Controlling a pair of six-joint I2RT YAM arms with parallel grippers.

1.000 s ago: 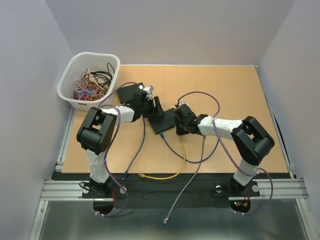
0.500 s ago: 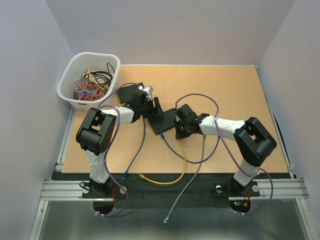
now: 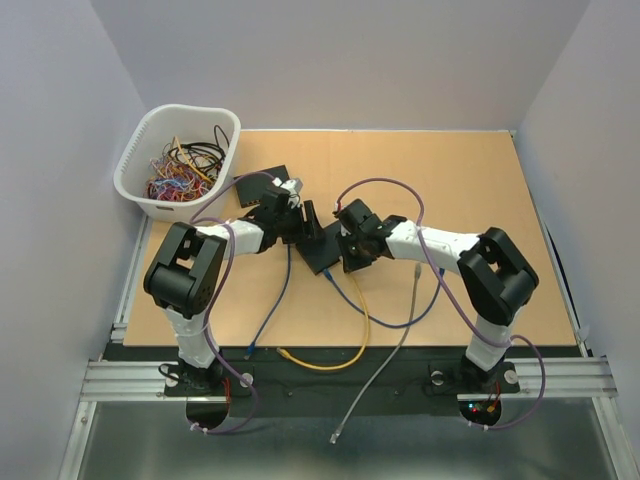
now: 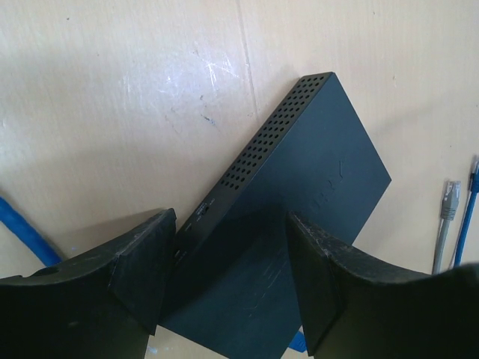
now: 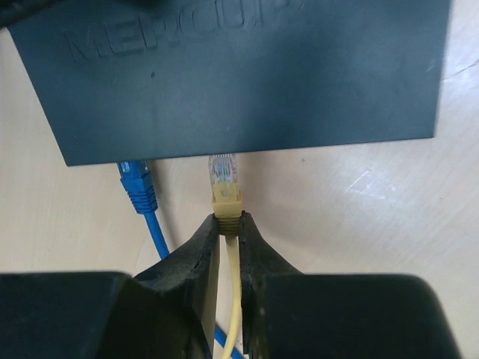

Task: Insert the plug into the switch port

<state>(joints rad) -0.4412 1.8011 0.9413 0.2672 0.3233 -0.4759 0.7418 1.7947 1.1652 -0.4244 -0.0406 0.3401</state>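
The black switch (image 3: 322, 248) lies flat mid-table; it also shows in the left wrist view (image 4: 299, 187) and the right wrist view (image 5: 224, 75). My right gripper (image 5: 227, 221) is shut on the yellow plug (image 5: 225, 196). The plug's clear tip sits at the switch's port edge, right of a blue plug (image 5: 137, 183) seated there. In the top view my right gripper (image 3: 347, 252) is at the switch's right side. My left gripper (image 4: 232, 277) is open, its fingers (image 4: 142, 269) astride the switch's near corner. In the top view it (image 3: 305, 222) is at the switch's far left end.
A white basket (image 3: 135, 185) of tangled cables stands at the back left. A second black device (image 3: 262, 185) lies behind the left gripper. Yellow (image 3: 365, 320), blue (image 3: 270, 310) and grey (image 3: 390, 350) cables trail to the front edge. A loose grey plug (image 4: 449, 198) lies beside the switch.
My right gripper has moved left and up with the yellow plug, close to the switch's edge. My left arm's elbow has shifted down and left; its gripper stays at the switch.
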